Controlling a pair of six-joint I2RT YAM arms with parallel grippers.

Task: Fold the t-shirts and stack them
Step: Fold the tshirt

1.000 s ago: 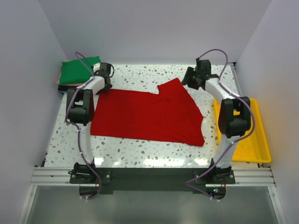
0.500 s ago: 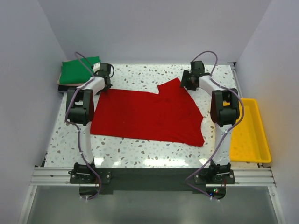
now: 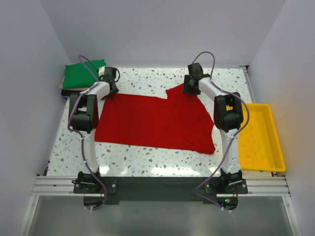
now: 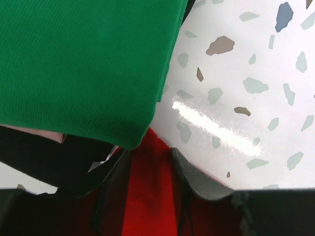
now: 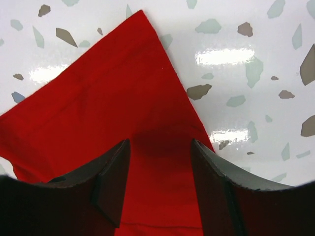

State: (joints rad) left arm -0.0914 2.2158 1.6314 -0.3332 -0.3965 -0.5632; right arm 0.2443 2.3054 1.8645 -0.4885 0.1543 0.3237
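A bright red t-shirt (image 3: 155, 120) lies spread flat on the speckled table, one sleeve pointing to the far side. A green folded t-shirt (image 3: 81, 73) tops a stack at the far left; black (image 4: 44, 157) and pale pink (image 4: 39, 132) layers show beneath it. My left gripper (image 3: 110, 88) is down at the red shirt's far left corner beside that stack, its jaws apart with red cloth (image 4: 147, 196) between them. My right gripper (image 3: 189, 88) hovers over the sleeve (image 5: 123, 83), jaws open either side of the cloth.
A yellow plastic tray (image 3: 263, 142) sits along the table's right edge, close behind the right arm. White walls close in the far, left and right sides. The stack stands right against the left gripper.
The right arm has swung left, bringing its gripper from beyond the sleeve to over the sleeve tip. The left arm and the red shirt have stayed in place.
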